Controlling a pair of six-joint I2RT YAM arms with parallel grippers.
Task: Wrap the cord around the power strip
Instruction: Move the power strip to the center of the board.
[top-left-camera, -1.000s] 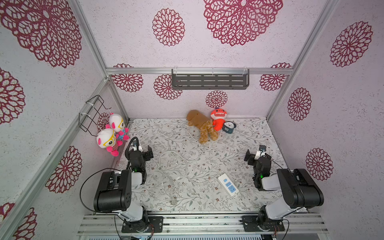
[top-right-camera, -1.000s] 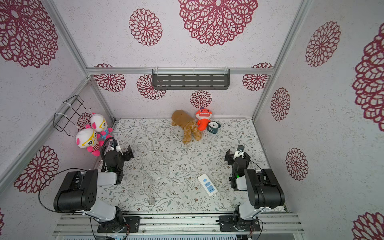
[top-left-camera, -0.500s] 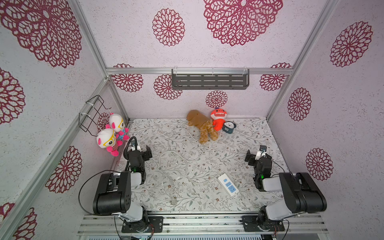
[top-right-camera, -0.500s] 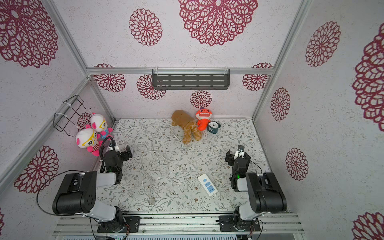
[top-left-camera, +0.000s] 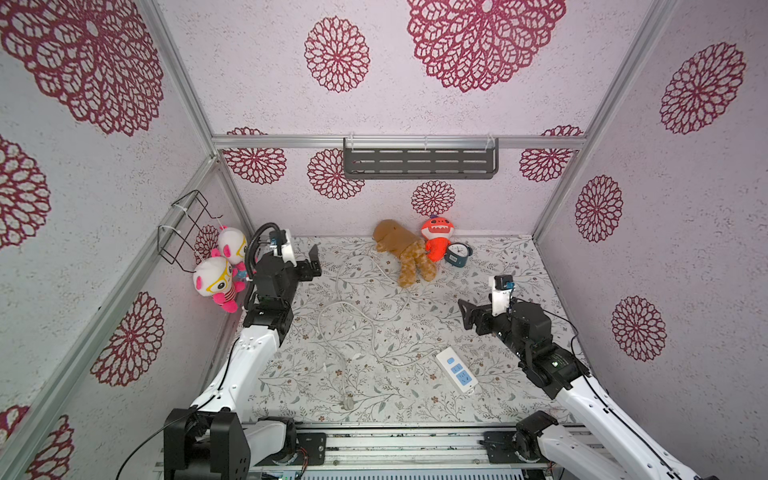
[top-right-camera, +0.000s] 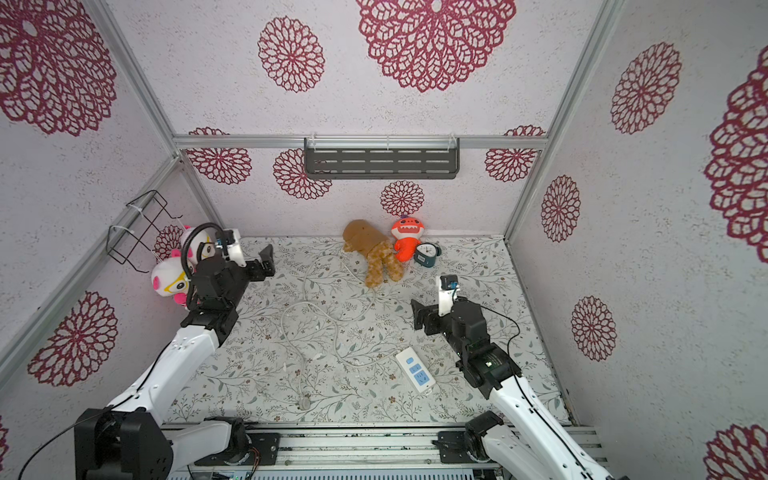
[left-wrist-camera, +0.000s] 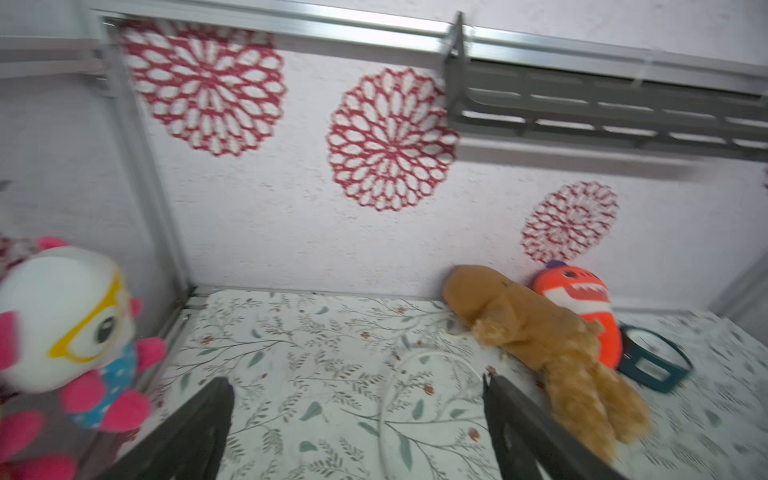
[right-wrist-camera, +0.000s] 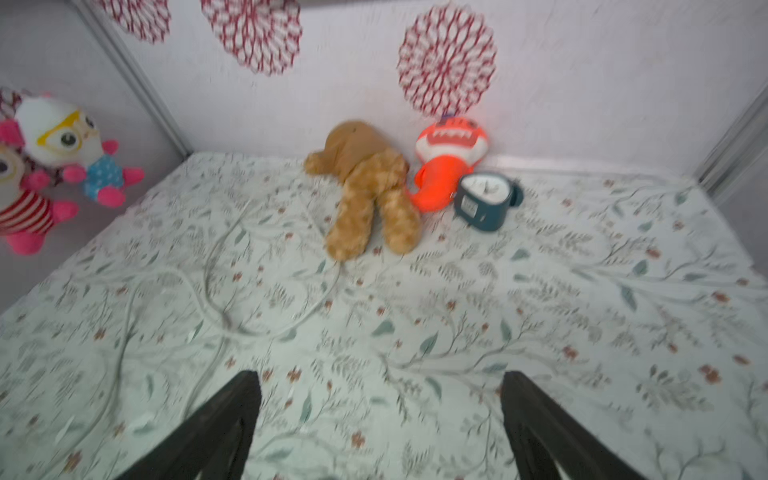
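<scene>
We see the power strip (top-left-camera: 456, 370) lying flat near the front of the floral surface (top-left-camera: 291, 374), with its cord (top-left-camera: 345, 386) sprawled in loose loops to the left, unwrapped. Our right hand (right-wrist-camera: 380, 374) hovers just beyond the strip, released and empty. Our left hand (left-wrist-camera: 357, 380), spread wide too, hangs well apart beside the pink plush toys (top-left-camera: 216, 282).

Medallion walls (top-left-camera: 270, 104), grey shelf (top-left-camera: 419, 164), leaf-print floor (top-left-camera: 498, 286)

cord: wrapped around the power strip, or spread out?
Spread out. The cord lies in loose loops across the mat; none of it circles the power strip.
</scene>
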